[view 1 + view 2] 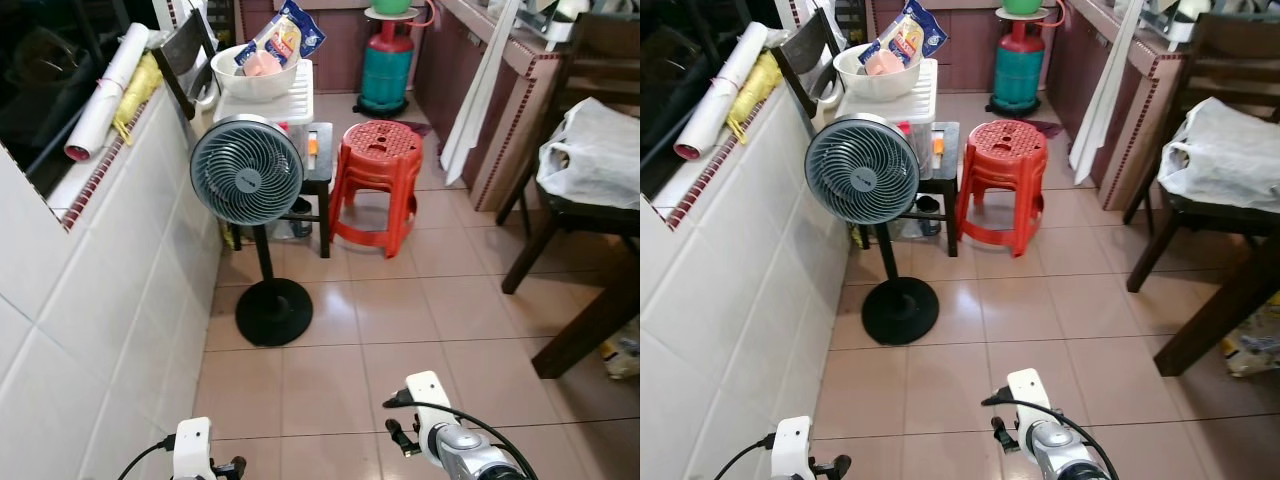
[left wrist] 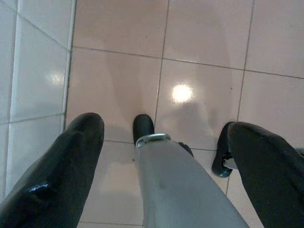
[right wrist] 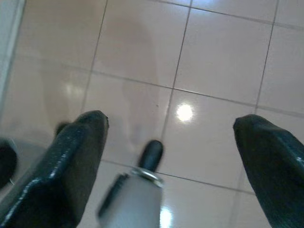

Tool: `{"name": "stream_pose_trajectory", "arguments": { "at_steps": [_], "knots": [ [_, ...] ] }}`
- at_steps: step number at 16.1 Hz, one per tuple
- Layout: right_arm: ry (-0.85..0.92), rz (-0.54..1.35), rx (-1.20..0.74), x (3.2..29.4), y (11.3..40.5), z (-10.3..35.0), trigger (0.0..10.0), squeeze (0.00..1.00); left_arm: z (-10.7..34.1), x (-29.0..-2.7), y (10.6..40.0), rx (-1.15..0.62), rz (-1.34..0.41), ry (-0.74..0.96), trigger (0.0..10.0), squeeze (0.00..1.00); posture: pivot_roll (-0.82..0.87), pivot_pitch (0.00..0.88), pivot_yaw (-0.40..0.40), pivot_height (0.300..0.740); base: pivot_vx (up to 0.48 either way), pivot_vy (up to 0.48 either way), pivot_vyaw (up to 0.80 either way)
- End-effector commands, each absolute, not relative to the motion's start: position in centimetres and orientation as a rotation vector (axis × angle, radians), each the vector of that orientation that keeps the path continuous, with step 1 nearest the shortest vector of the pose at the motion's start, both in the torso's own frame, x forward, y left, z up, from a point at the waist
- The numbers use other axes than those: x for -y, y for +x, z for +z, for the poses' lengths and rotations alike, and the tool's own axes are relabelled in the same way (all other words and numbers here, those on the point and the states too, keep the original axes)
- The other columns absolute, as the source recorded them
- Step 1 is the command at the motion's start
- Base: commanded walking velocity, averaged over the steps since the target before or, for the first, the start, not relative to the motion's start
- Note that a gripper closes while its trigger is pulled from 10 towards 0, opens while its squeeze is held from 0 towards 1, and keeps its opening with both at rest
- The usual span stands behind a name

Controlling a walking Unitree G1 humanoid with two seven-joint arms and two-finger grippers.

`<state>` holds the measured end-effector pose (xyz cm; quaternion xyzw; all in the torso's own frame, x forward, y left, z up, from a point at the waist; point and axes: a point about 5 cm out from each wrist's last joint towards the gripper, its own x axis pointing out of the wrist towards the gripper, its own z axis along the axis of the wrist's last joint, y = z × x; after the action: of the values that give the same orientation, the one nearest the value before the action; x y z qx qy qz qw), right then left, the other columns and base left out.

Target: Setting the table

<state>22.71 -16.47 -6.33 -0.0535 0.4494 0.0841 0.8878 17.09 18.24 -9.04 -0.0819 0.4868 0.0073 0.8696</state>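
Both arms hang low in front of the robot, above a floor of pinkish tiles (image 1: 400, 310). In the left wrist view the left gripper (image 2: 164, 142) has its two black fingers (image 2: 71, 161) spread wide apart, with nothing between them; under them are the tiles and the robot's own silver leg (image 2: 180, 190) with a black foot. In the right wrist view the right gripper (image 3: 171, 147) is also wide open, its fingers (image 3: 71, 161) far from each other, holding and touching nothing.

The dark wooden table (image 1: 600, 310) stands at the right side of the room, with a dark chair (image 1: 590, 60) beside it that carries a white plastic bag (image 1: 595, 150). It is well apart from both grippers.

Ahead on the left a grey standing fan (image 1: 246, 170) rests on a round black base, just beside the white tiled wall (image 1: 100, 300). Behind the fan a white bowl (image 1: 255, 75) with snack packets sits on a white box. A stack of red plastic stools (image 1: 378, 180) stands near the fan, and further back a green gas cylinder (image 1: 387, 65). A rolled white sheet (image 1: 105, 90) lies on the wall ledge.
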Motion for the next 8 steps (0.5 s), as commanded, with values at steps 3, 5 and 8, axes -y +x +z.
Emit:
{"name": "stream_pose_trajectory", "arguments": {
  "at_steps": [3,5,8],
  "knots": [
    [0.001,0.133,-0.832,16.8,24.5,-5.0,10.0,0.0,-6.9,-18.9,20.5,-0.837,-0.079,-0.084,10.0,0.0,-0.02,0.0,0.035,0.74,0.0,0.0,0.0],
    [0.048,0.278,-0.741,16.3,26.1,-3.6,10.0,0.0,-4.9,-20.5,22.3,-0.656,-0.075,-0.1,10.0,0.0,-0.01,0.0,0.02,0.74,0.0,0.0,0.0],
    [0.064,0.341,-0.603,16.2,28.3,-1.2,10.0,0.0,-3.2,-20.5,22.0,-0.483,-0.095,-0.057,10.0,0.0,0.01,0.0,0.017,0.74,0.0,0.0,0.0]
  ]
}}
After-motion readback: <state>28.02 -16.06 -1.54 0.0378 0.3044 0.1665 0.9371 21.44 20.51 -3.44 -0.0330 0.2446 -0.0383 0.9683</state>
